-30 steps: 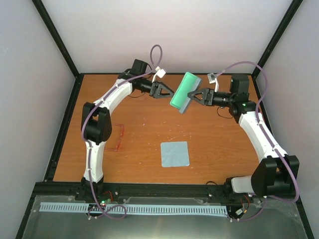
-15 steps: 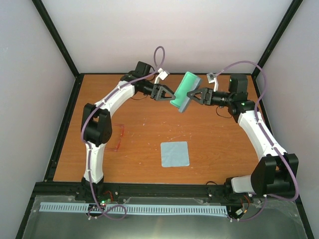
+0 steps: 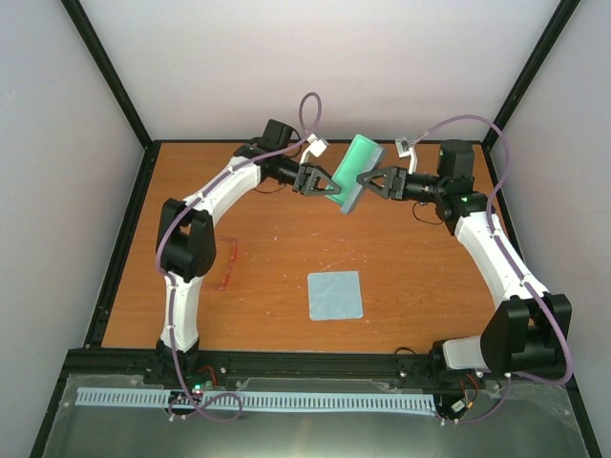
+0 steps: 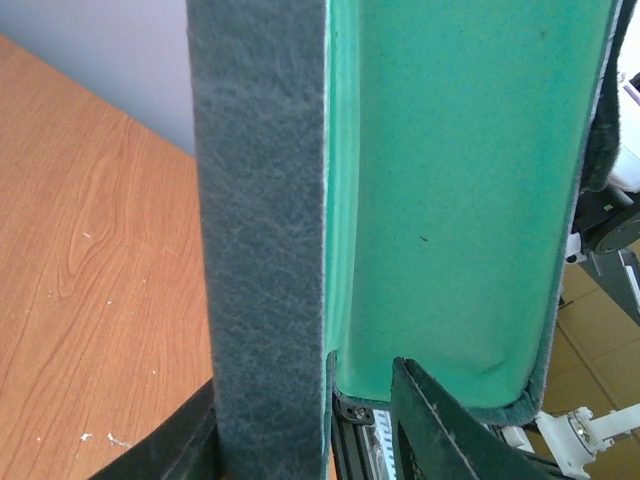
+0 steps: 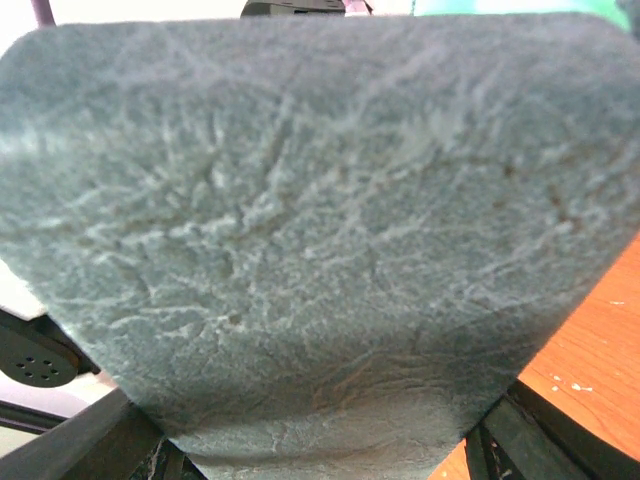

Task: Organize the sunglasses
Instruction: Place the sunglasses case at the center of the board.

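Note:
The sunglasses (image 3: 227,264), thin and red-pink, lie on the table at the left, beside the left arm's lower link and far from both grippers. The grey-blue case (image 3: 353,175) hangs open above the far middle of the table, its green lining showing. My right gripper (image 3: 365,181) is shut on it from the right; its grey outside (image 5: 310,250) fills the right wrist view. My left gripper (image 3: 331,187) is open with its jaws either side of the case's grey wall (image 4: 260,230), one finger (image 4: 440,430) inside against the green lining (image 4: 470,180).
A flat light blue square cloth (image 3: 335,295) lies on the orange-brown table (image 3: 420,277) near the middle front. Black frame posts and pale walls close in the table at the back and both sides.
My left gripper has moved right, from a gap away from the case to straddling its near wall. The right gripper has kept hold of the case, shifting it slightly.

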Robot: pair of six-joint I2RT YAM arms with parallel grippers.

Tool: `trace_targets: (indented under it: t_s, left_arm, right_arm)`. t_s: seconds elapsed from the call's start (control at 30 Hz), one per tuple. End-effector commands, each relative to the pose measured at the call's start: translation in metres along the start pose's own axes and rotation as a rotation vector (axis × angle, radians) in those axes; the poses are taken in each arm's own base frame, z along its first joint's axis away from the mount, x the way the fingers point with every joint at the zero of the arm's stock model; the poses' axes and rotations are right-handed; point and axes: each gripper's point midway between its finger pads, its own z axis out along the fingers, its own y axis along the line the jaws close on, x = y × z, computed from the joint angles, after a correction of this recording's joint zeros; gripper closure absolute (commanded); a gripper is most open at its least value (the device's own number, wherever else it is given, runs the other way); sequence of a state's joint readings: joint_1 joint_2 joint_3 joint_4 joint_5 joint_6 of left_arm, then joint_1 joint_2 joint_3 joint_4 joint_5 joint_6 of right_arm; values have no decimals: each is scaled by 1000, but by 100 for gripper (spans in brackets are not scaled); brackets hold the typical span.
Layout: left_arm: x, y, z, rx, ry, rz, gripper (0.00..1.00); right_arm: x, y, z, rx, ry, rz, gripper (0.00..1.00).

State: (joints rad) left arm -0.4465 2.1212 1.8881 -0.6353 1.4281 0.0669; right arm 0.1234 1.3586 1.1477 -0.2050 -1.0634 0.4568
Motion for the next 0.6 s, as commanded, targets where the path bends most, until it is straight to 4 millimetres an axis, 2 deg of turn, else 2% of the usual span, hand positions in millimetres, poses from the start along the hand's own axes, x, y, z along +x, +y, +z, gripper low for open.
trace_targets:
  t_s: [0.0,0.03,0.1,0.27,0.3,0.43,0.47,0.57]
  left_arm:
    - [-10,-24,9,12,13,70,65]
    - [-10,-23,9,5,13,70,72]
    - [-11,-21,9,-14,15,72,98]
    - [-15,-20,7,-63,20,87,99]
    - [-16,-20,7,-78,22,95,100]
    - [-23,-13,0,-202,50,164,100]
    - [-25,-10,-3,-246,67,195,100]
    - [-26,7,-15,-392,160,279,100]
  right_arm:
    - [-15,7,-2,-3,-47,-70,97]
    - [-15,6,-2,-3,-47,-70,97]
    - [-13,6,-1,-2,-45,-68,97]
    - [-7,0,-1,15,-35,-54,96]
    - [-6,-2,-1,24,-35,-51,93]
    - [6,-23,-4,128,-4,-7,50]
    - [12,-31,-7,171,11,9,44]
    - [33,-59,-30,317,39,84,39]
